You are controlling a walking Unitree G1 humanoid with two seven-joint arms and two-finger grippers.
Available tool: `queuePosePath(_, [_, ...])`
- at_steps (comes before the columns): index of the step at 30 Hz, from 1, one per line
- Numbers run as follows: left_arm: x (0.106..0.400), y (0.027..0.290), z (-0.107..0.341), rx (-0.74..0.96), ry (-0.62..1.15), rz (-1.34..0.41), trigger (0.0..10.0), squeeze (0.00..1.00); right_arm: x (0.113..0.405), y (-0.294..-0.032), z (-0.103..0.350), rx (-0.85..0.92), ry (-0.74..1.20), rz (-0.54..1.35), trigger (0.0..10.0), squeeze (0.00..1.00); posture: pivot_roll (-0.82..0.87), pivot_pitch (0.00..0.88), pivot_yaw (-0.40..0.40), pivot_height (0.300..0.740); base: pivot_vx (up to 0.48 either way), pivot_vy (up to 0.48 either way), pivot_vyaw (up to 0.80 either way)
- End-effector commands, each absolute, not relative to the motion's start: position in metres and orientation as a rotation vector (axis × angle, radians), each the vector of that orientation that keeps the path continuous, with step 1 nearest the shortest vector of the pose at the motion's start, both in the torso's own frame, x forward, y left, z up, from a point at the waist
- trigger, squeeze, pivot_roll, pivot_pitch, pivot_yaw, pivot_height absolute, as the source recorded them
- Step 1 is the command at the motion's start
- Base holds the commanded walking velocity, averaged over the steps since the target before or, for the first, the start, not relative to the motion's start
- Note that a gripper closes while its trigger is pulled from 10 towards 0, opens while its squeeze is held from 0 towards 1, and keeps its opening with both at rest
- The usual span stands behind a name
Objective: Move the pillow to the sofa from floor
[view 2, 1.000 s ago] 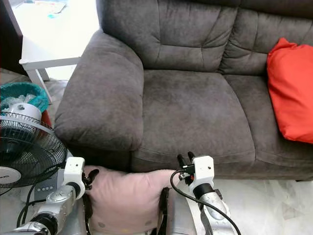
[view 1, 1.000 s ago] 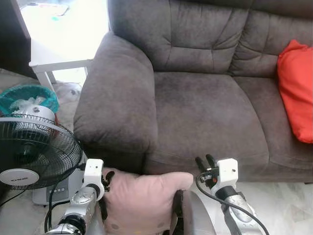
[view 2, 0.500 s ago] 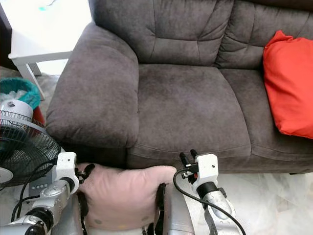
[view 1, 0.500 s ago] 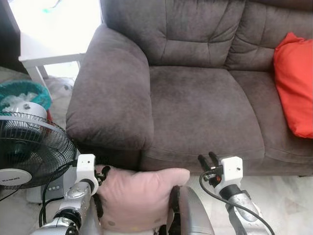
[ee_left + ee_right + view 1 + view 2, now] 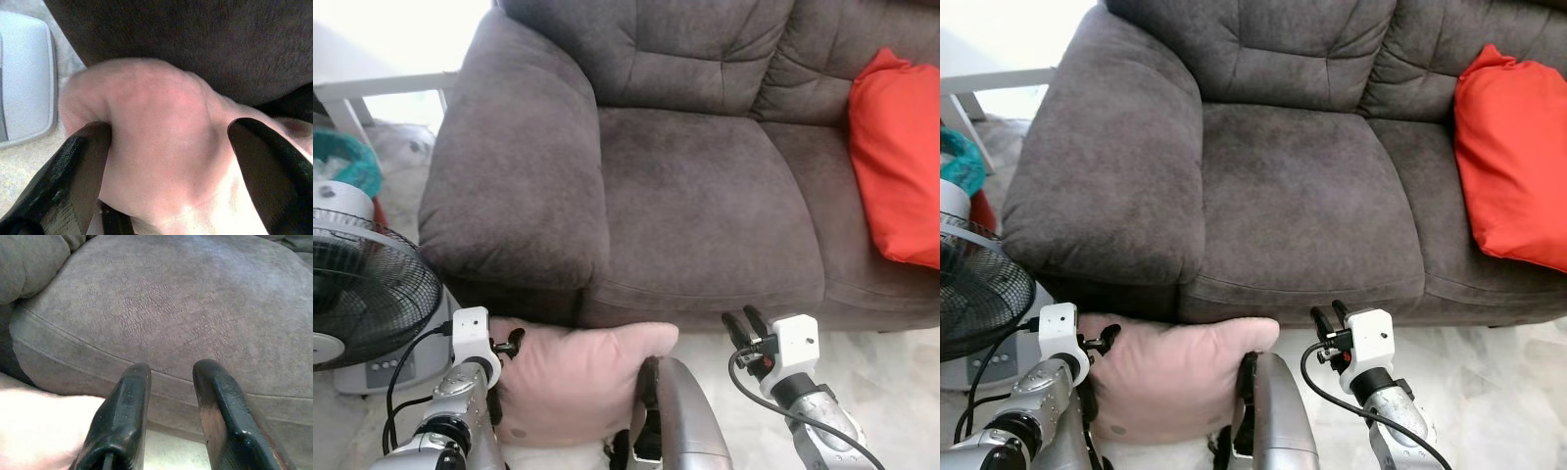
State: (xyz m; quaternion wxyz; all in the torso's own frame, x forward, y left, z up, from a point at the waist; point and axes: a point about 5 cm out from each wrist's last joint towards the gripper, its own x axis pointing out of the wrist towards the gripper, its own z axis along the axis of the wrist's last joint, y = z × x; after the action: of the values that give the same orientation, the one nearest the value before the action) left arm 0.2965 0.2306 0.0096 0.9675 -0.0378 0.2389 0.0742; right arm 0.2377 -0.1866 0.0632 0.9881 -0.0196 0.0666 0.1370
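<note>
A pale pink pillow (image 5: 573,377) lies on the floor in front of the grey sofa's (image 5: 705,196) base, just under the left armrest and seat edge. My left gripper (image 5: 504,348) is open over the pillow's left end. In the left wrist view its black fingers (image 5: 78,161) stand over the pink fabric (image 5: 161,142). My right gripper (image 5: 743,320) floats to the right of the pillow, close to the seat's front edge. It is open by a narrow gap, and the seat cushion (image 5: 186,308) shows between its fingers.
A red cushion (image 5: 896,157) lies on the sofa's right seat. A standing fan (image 5: 357,294) is at my left, with a teal basket (image 5: 347,162) and a white table (image 5: 382,88) behind it. Pale tiled floor (image 5: 891,362) runs along the sofa front.
The camera has swung right and closed in on the sofa, so the fan and table slid left. The pillow stays under my left gripper; the right gripper keeps its pose.
</note>
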Motion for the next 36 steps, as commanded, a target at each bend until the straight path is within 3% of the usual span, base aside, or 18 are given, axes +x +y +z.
queuePosePath(1, [0.289, 0.23, 0.001, -0.072, 0.519, 0.168, 10.0, 0.0, 0.233, -0.197, 0.066, -0.047, 0.151, 0.261, 10.0, 0.0, -0.07, 0.27, -0.277, 0.522, 0.0, 0.0, 0.0])
queuePosePath(18, [0.29, 0.239, 0.006, -0.025, 0.479, 0.293, 10.0, 0.0, 0.213, -0.203, 0.082, -0.071, 0.175, 0.295, 10.0, 0.0, -0.1, 0.313, -0.333, 0.522, 0.0, 0.0, 0.0])
queuePosePath(20, [0.29, 0.24, 0.007, -0.022, 0.475, 0.298, 9.5, 0.0, 0.211, -0.204, 0.084, -0.073, 0.175, 0.297, 10.0, 0.0, -0.1, 0.314, -0.334, 0.522, 0.0, 0.0, 0.0])
queuePosePath(21, [0.29, 0.24, 0.007, -0.02, 0.473, 0.303, 0.0, 0.0, 0.21, -0.205, 0.085, -0.074, 0.175, 0.297, 10.0, 0.0, -0.1, 0.315, -0.335, 0.522, 0.0, 0.0, 0.0])
queuePosePath(36, [0.29, 0.24, 0.006, -0.012, 0.484, 0.299, 0.0, 0.0, 0.181, -0.242, 0.084, -0.077, 0.21, 0.276, 10.0, 0.0, -0.1, 0.306, -0.326, 0.522, 0.0, 0.0, 0.0])
